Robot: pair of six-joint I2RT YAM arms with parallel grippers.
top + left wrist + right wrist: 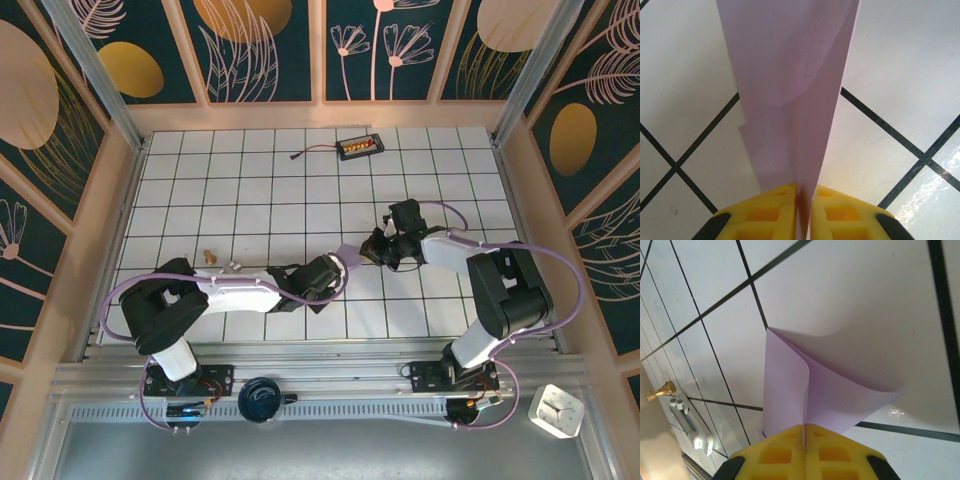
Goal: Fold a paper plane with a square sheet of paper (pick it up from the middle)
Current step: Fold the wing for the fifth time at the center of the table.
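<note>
The folded paper (347, 256) spans both arms over mid-counter (250, 180). The left end effector (804, 192) is closing on one end and the right end effector (804, 430) clamps the other. Likely light, limp and tearable, so grip along the crease.

The work surface (200, 180) is a white tiled board with a black grid. At its far edge lies a small black tray (359, 148) holding orange-yellow contents that cannot be made out. A thin dark cable (312, 152) runs left from the tray across the tiles.

On the left side of the board stands a small brass-coloured piece (208, 257), with a small silvery-white block (236, 264) just beside it to the right. The right wrist view shows the same pair close together.

Dark wall panels (260, 40) with gold ovals and pale plant outlines enclose the board, set in a light wooden frame (320, 115).

On the near metal rail (330, 372) sits a dark round object (262, 399), and a white square object (556, 410) rests at the near right corner.
</note>
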